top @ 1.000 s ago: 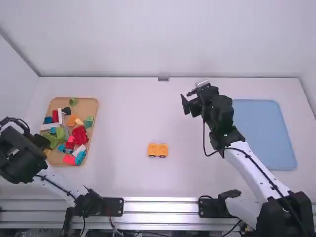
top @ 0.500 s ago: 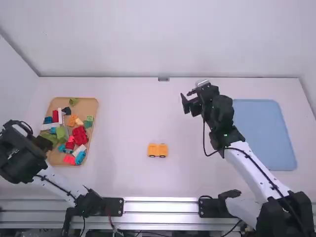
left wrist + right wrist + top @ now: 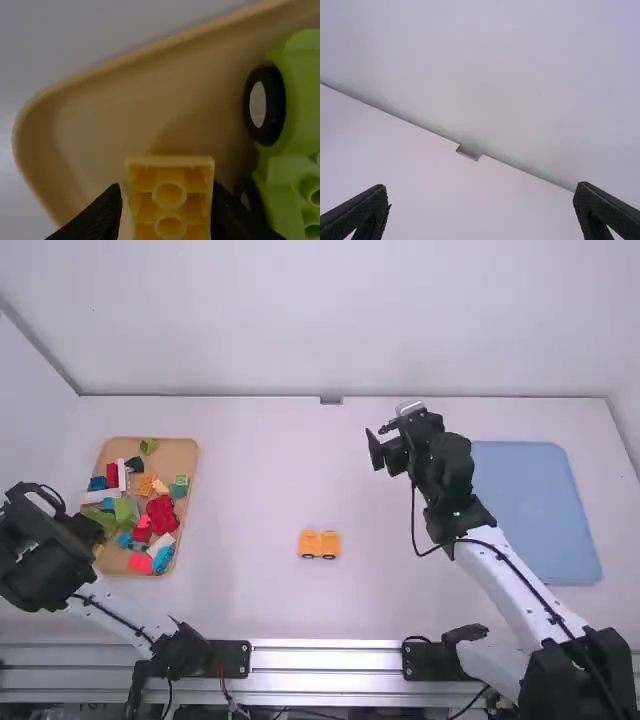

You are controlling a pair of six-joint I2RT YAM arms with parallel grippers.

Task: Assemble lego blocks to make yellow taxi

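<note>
Right gripper [image 3: 374, 433]: fingers wide! Left gripper [image 3: 88, 529] is at the yellow block [image 3: 170, 195]; clamped, I can't tell. The high view adds the orange-yellow wheeled block [image 3: 320, 543].

Tray [image 3: 181, 452] lies left (blocks [image 3: 162, 513] inside) — mat [image 3: 535, 510] right, car [image 3: 312, 541] between.

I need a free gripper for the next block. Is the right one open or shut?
Open: in the right wrist view, the right gripper has its fingers wide apart, with nothing held between them.
</note>
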